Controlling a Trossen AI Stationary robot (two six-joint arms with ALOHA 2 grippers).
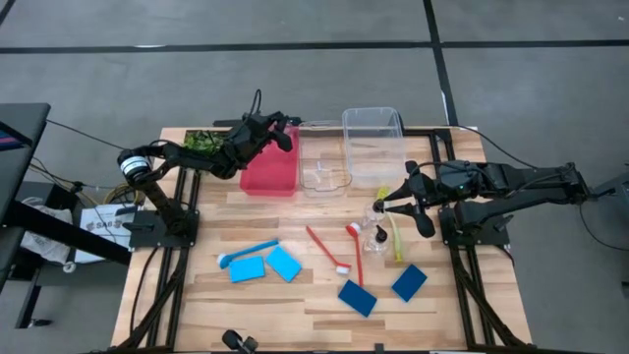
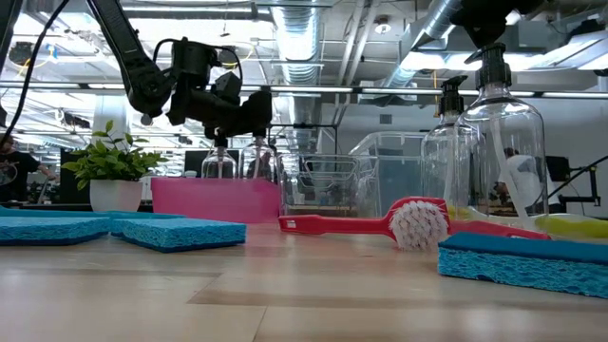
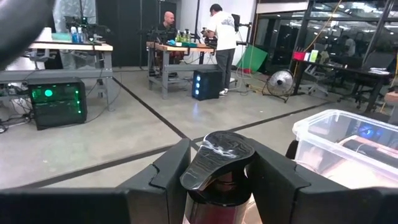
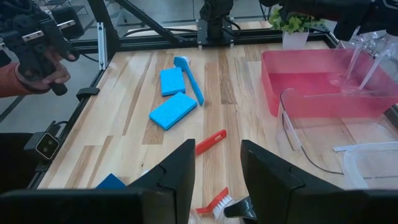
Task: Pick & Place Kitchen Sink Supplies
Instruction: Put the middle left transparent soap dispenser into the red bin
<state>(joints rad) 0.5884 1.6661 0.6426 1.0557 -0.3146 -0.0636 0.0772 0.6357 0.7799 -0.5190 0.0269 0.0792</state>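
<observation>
My left gripper (image 1: 284, 136) is at the far left over the pink bin (image 1: 268, 169), shut on a clear pump bottle with a black top (image 3: 217, 158). A second clear bottle (image 2: 258, 157) stands beside it in the bin. My right gripper (image 1: 389, 202) hovers open over two pump bottles (image 1: 377, 234) standing on the table at the right; nothing is between its fingers (image 4: 180, 168). On the wood lie two light-blue sponges (image 1: 263, 266), a blue brush (image 1: 246, 254), two red brushes (image 1: 339, 254), a yellow-green brush (image 1: 394, 234) and two dark-blue sponges (image 1: 357, 297). My left gripper pinches the bottle's neck (image 3: 217, 190), just under the black pump head, between its two fingers. The fingers lie level and come from the table's left. The bottle hangs upright below them with its lower part inside the pink bin; whether its base rests on the bin floor is hidden.
A small clear bin (image 1: 324, 175) and a large clear bin (image 1: 373, 138) stand right of the pink bin along the far edge. A leafy plant (image 1: 201, 141) is at the far left corner. A person's hand with a dark device (image 4: 37, 53) is at the near edge.
</observation>
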